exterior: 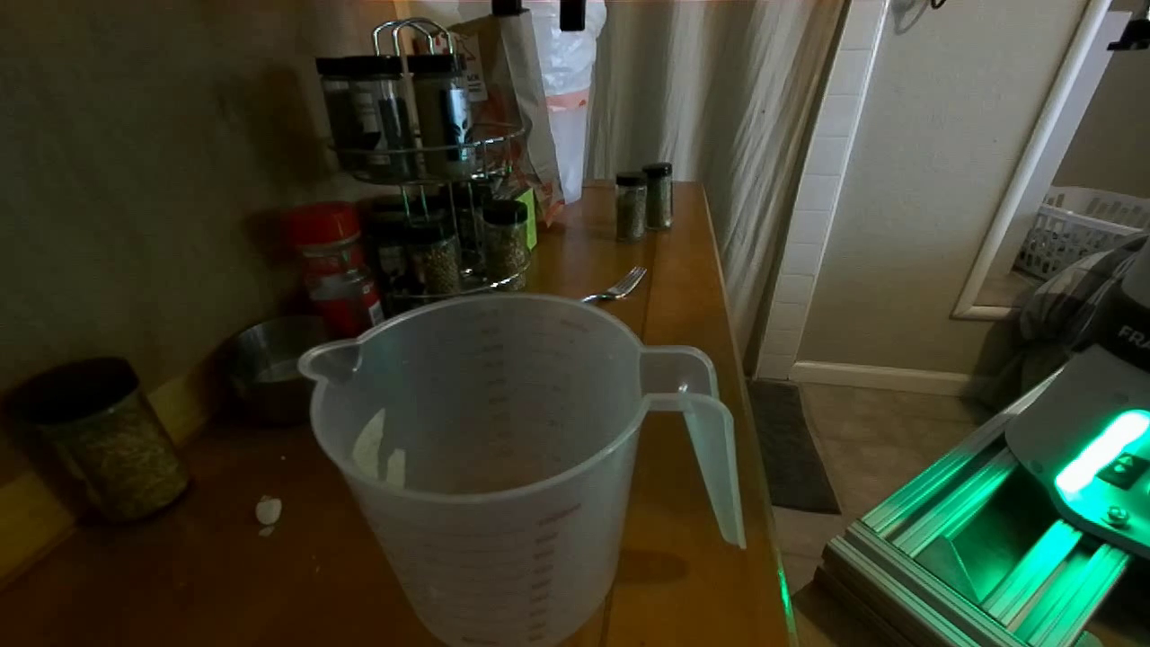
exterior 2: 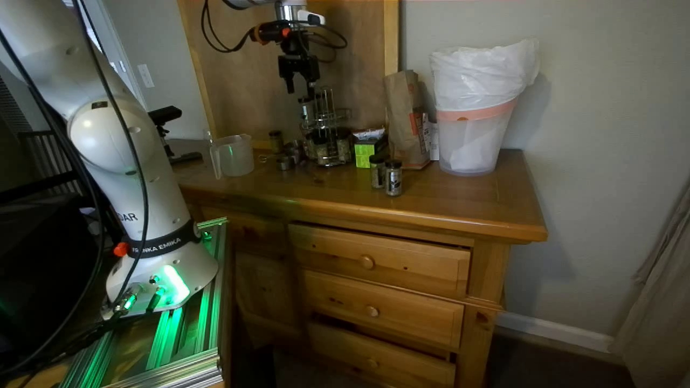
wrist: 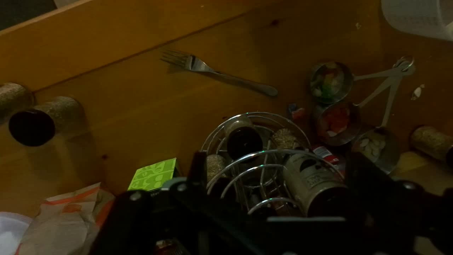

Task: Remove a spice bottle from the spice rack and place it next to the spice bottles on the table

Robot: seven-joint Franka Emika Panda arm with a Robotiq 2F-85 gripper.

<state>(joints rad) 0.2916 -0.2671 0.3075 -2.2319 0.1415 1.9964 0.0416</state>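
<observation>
- Gripper (exterior 2: 301,92): fingers spread wide and pointing down, over the spice rack (wrist: 269,151); contact with glass cannot be told.
- Spice bottle (wrist: 311,180): in the rack's upper tier, on its left side as one faces the drawers (exterior 2: 334,248). Clear cylindrical body, pale label with dark print, black cap. Upright, cap up, long axis vertical, label turned to the near side. In the wrist view it shows between the spread fingers. Contents too dim to identify.
- Rack construction: two round tiers of shiny wire, railed. Further black-capped bottles (exterior: 431,261) stand in both tiers.
- Around the rack: green box (exterior 2: 364,153) just right, paper bag (exterior 2: 404,121) farther right; measuring cups (wrist: 355,124) with small pieces inside at left; fork (wrist: 200,65) lying flat on the near side.
- Spice bottles (exterior 2: 393,179) on the table (exterior 2: 463,195): two, near and right of the rack, upright, long axes vertical, black caps up, side by side; whether they touch cannot be told.
- Open room: bare wood runs from that pair to the near edge and rightward to the right edge.
- Farther out: measuring jug (exterior: 503,557) well apart at left; lined bin (exterior 2: 466,143) at far right.
</observation>
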